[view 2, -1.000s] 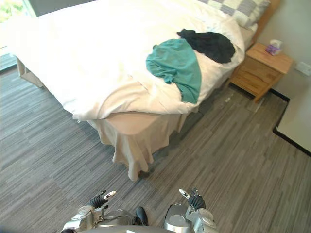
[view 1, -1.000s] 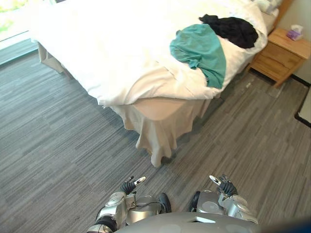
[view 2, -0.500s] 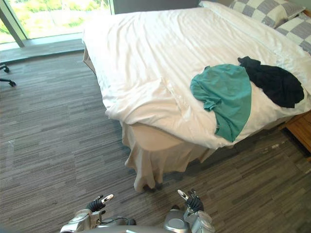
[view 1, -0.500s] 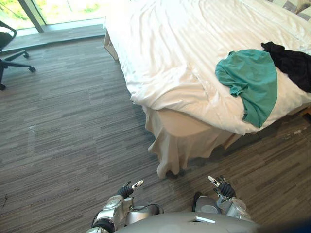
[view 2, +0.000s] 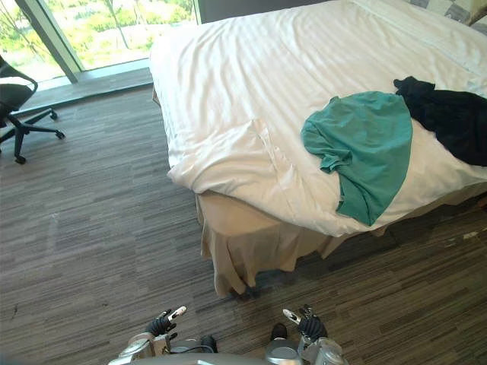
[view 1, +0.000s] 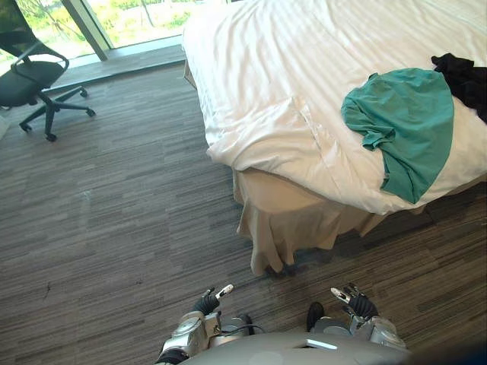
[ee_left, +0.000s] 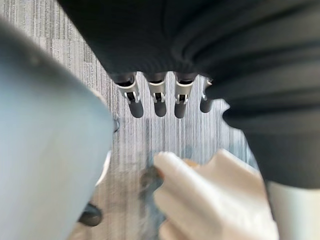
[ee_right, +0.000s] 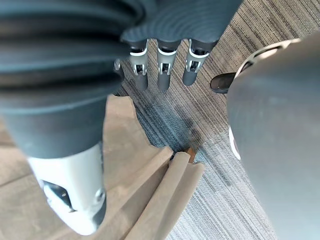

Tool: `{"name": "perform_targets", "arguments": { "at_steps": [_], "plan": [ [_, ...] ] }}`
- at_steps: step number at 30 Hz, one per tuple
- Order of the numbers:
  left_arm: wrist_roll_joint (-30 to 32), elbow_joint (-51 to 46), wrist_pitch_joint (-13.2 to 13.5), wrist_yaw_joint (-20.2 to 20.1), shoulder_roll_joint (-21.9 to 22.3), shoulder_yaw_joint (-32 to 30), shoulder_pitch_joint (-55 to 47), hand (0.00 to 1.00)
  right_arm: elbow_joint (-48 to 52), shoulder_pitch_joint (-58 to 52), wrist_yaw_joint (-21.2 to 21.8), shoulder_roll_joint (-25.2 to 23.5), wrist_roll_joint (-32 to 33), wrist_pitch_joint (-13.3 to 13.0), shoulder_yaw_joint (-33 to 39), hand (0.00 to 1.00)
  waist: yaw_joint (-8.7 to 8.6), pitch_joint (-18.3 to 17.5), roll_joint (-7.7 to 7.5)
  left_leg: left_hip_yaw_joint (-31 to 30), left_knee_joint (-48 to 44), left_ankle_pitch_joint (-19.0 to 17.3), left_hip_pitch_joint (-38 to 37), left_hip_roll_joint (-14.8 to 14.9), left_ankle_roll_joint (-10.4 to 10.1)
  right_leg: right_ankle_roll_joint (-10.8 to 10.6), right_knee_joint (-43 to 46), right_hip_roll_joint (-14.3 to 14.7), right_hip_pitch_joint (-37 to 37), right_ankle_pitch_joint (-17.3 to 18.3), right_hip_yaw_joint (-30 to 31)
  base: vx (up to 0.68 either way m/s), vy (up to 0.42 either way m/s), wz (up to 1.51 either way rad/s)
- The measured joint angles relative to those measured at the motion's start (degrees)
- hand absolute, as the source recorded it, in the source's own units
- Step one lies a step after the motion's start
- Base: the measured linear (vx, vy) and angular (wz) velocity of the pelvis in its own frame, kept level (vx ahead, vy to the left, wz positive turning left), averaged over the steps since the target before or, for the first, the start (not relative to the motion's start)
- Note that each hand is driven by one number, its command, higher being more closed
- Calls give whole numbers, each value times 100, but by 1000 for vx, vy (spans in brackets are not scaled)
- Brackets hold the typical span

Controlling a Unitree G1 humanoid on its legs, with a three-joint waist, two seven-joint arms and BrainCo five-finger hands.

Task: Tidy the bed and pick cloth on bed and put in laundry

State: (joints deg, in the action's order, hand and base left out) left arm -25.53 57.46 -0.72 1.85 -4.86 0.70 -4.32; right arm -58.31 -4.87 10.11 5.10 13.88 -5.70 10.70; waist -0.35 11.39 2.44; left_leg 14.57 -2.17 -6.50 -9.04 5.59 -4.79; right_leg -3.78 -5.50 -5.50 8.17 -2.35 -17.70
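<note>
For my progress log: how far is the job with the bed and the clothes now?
Done: nothing yet. The green cloth and the black cloth lie on the white duvet, whose near corner is rumpled. In hand: nothing; the left hand and the right hand hang open and empty above the floor, short of the bed. Left: carry both cloths to the laundry and smooth the duvet.

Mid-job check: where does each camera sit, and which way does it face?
Left eye view: head, looking down at bed, green cloth, black cloth; left robot hand and right robot hand low in front.
Right eye view: beside it, shares that scene.
Left wrist view: along left robot hand's straight fingers, at floor.
Right wrist view: along right robot hand's fingers, at floor, bed skirt.
</note>
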Motion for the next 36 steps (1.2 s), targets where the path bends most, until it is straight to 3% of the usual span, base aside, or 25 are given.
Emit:
{"name": "perform_targets", "arguments": {
  "at_steps": [3,6,8,11,14,17,22,26,28,30,33,36],
  "plan": [
    [-390,-4,58,366,-3,-213,-65,0,7,-83,2,8,55,-98,57,0,-32,-35,-50,-110,13,-1,-2,-4,-2,4,-27,-9,75,21,-109,-33,0,21],
    [-1052,-5,326,813,-27,-823,-111,0,9,-218,27,21,53,-108,291,0,-37,-53,-49,-185,104,38,-7,-3,-68,15,-28,-7,90,45,-207,-2,-5,15],
    [-1661,-13,832,1234,-68,-1478,-132,0,8,-366,57,68,44,-106,487,0,-78,-70,-20,-260,139,57,-21,5,-138,29,-26,-1,129,75,-246,28,-3,18],
    [-2251,-41,1315,1503,-205,-2365,-144,0,7,-498,91,164,41,-110,618,0,-98,-105,34,-264,211,103,-98,17,-258,35,-1,7,183,109,-303,35,-4,6],
    [-2806,-377,2027,1861,-624,-3550,-132,0,6,-646,96,325,41,-223,731,0,-184,-162,104,-285,210,120,-96,38,-308,36,-3,20,216,151,-346,16,1,10],
    [-2673,-944,2466,2364,-1151,-4472,13,0,5,-714,89,334,46,-292,754,0,-190,-187,137,-285,223,103,-91,85,-331,65,-31,75,207,176,-345,0,0,0],
    [-2010,-1393,2608,2605,-2125,-5044,443,0,41,-940,33,327,80,-386,680,0,-180,-280,234,-276,316,94,-62,171,-343,116,-31,178,98,220,-342,0,0,0],
    [-935,-1609,2535,2545,-3154,-4651,1242,0,180,-1112,-13,318,186,-423,586,0,-181,-307,236,-240,312,138,-40,233,-291,148,-24,261,22,235,-234,47,-5,-7],
    [-307,-1670,2361,2341,-3901,-3843,2083,0,225,-1191,-11,315,310,-471,583,0,-200,-311,256,-144,308,158,-43,231,-303,159,1,283,13,229,-157,69,7,-20],
    [276,-1782,2211,2093,-4300,-3031,2723,0,230,-1191,-2,313,393,-476,586,0,-250,-308,280,-40,309,170,-87,203,-312,165,2,282,6,224,-57,26,35,-22],
    [1235,-2196,2055,1702,-4507,-1702,3741,0,237,-1173,31,289,396,-476,621,0,-438,-310,338,128,312,207,-87,155,-309,193,3,249,-72,192,76,11,31,-26],
    [2312,-2270,1717,1430,-4525,-467,4552,0,232,-1166,87,284,396,-449,691,0,-678,-249,449,482,328,328,-100,71,-308,204,6,200,-186,126,294,-6,19,-43]
  ]
}}
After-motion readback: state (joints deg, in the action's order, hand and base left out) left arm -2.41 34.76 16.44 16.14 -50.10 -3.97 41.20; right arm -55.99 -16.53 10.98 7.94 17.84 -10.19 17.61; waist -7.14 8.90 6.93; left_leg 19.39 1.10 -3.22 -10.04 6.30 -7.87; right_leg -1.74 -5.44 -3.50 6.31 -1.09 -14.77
